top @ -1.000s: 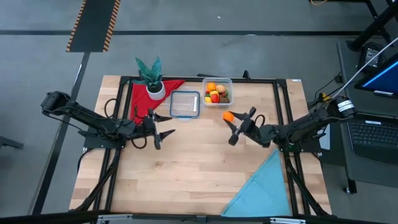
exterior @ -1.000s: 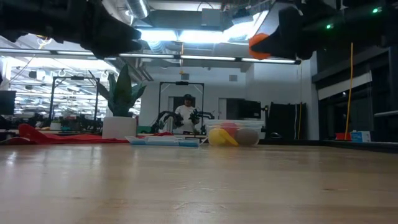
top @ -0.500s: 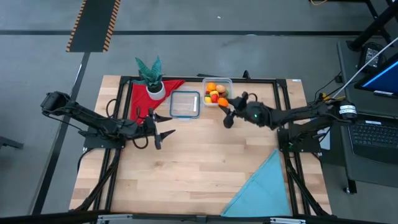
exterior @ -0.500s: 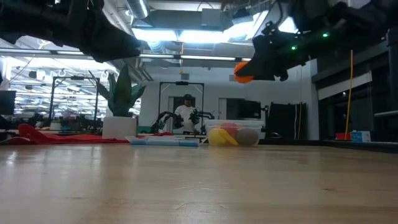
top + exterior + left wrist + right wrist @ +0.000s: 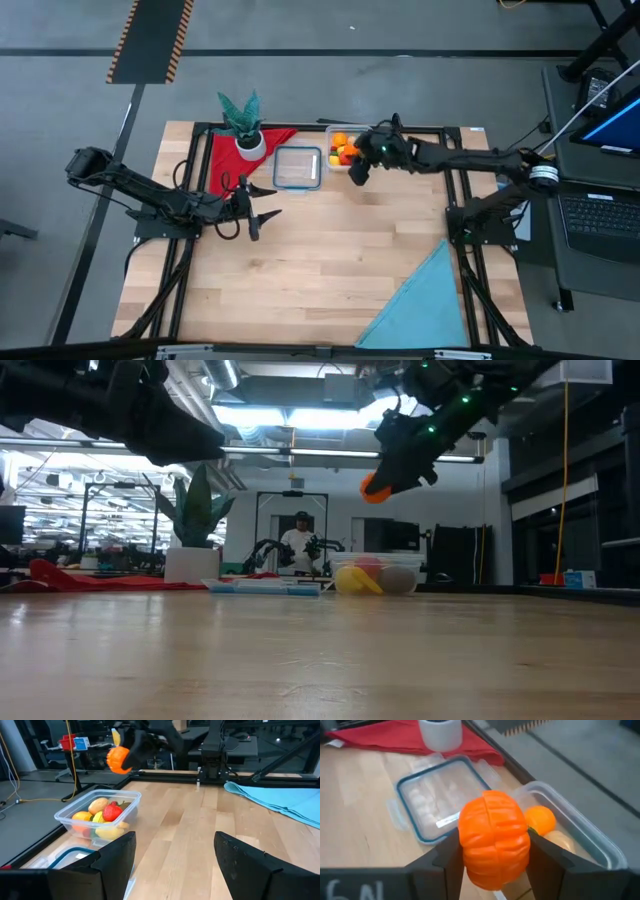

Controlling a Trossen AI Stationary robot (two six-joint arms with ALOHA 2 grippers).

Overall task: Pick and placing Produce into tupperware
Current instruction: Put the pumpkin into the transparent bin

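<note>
The right hand [image 5: 357,163] is clamped on an orange pumpkin [image 5: 494,839], held in the air over the near edge of the tub [image 5: 366,133], which sits at the tabletop's [image 5: 320,260] far edge with other produce [image 5: 102,815] in it. Just beside the tub lies a blue-rimmed lid [image 5: 297,167], then a potted plant [image 5: 243,122] on a red cloth [image 5: 225,160]. The left hand [image 5: 262,213] hangs open and empty over bare tabletop, well apart. A blue cloth [image 5: 420,305] lies at the near right corner.
</note>
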